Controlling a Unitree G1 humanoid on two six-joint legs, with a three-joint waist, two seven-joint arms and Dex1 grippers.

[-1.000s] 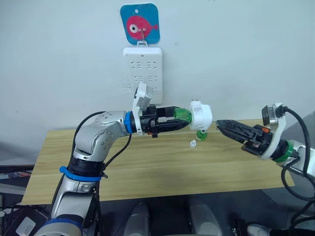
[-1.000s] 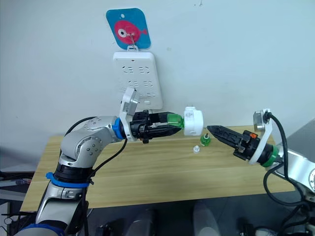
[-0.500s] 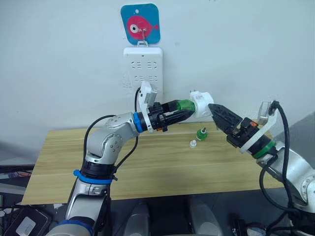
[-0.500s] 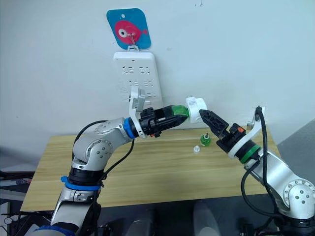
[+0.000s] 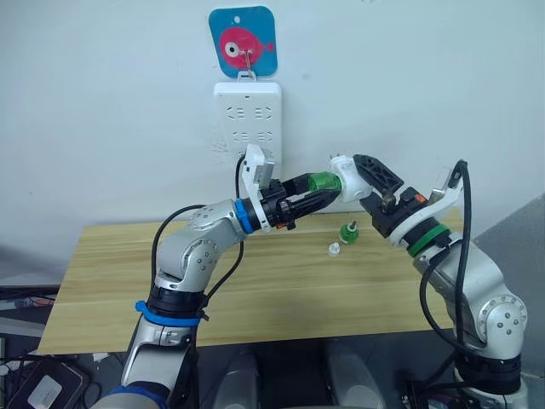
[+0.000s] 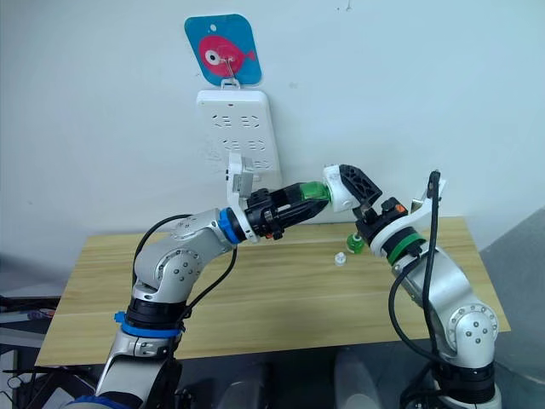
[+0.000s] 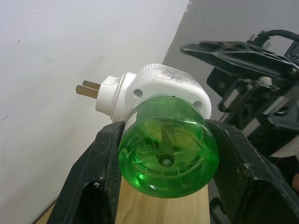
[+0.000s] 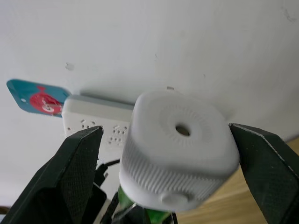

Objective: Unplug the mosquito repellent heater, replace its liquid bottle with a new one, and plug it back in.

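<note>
Our arms are silver-grey metal with chunky rounded joints. The left arm (image 5: 192,256) has blue rings at wrist and upper arm, the right arm (image 5: 477,290) a green wrist ring with an orange spot. Black cables loop loosely along both. White wrist brackets, and black fingers (image 8: 77,163) with a finely textured surface.

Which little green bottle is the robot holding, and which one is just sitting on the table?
The left gripper holds the green bottle screwed into the white heater. The other green bottle stands alone on the table.
</note>
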